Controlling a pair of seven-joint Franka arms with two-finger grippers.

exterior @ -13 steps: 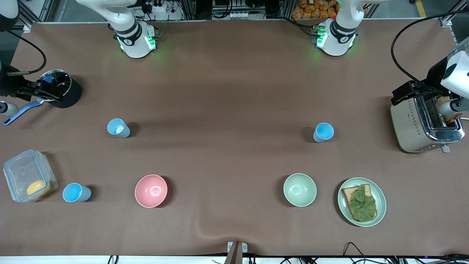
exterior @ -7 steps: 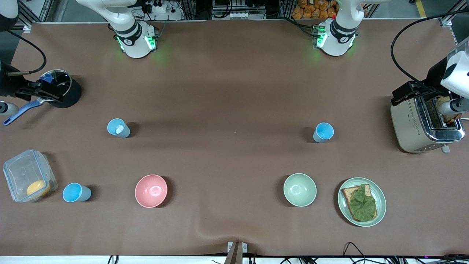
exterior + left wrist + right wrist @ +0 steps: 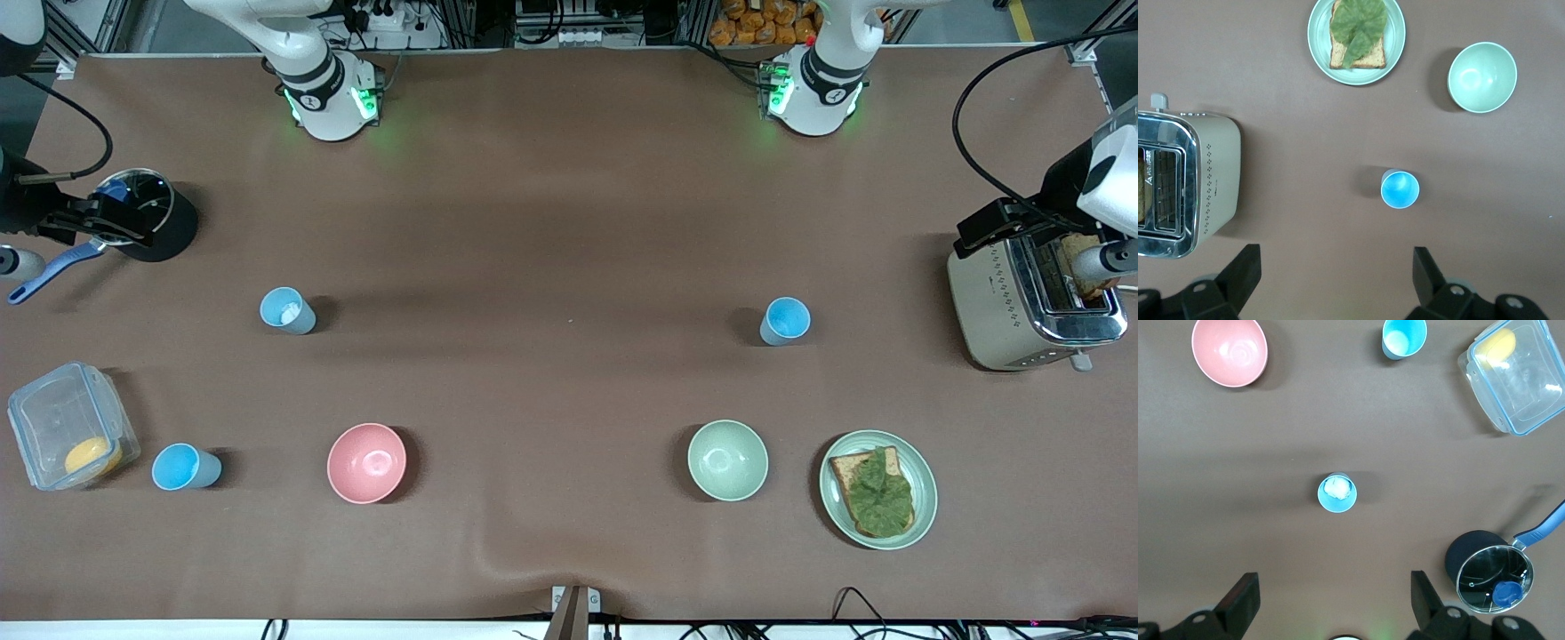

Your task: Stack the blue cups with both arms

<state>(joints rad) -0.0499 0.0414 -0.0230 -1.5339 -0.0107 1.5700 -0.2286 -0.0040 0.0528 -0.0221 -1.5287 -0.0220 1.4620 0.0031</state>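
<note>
Both the left pincer (image 3: pixel 1331 267) and the right pincer (image 3: pixel 1331 590) hang wide open and empty over the table (image 3: pixel 551 222), so you should pinch each light, likely slippery, thin-walled blue cup (image 3: pixel 785 321) gently across its rim.

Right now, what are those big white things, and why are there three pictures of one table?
They are two robot arms, the left arm and the right arm, fixed to a brown table. The big picture looks down from a camera facing them. The two small pictures come from cameras on their wrists, looking down between each arm's black jaws. Both pairs of jaws are open and hold nothing. The left ones hang over one blue cup near the toaster, the right ones over another blue cup near the black pot. A third blue cup stands by a clear box. There are also a pink bowl, a green bowl and a plate with bread and a leaf. No cups are stacked yet.
</note>
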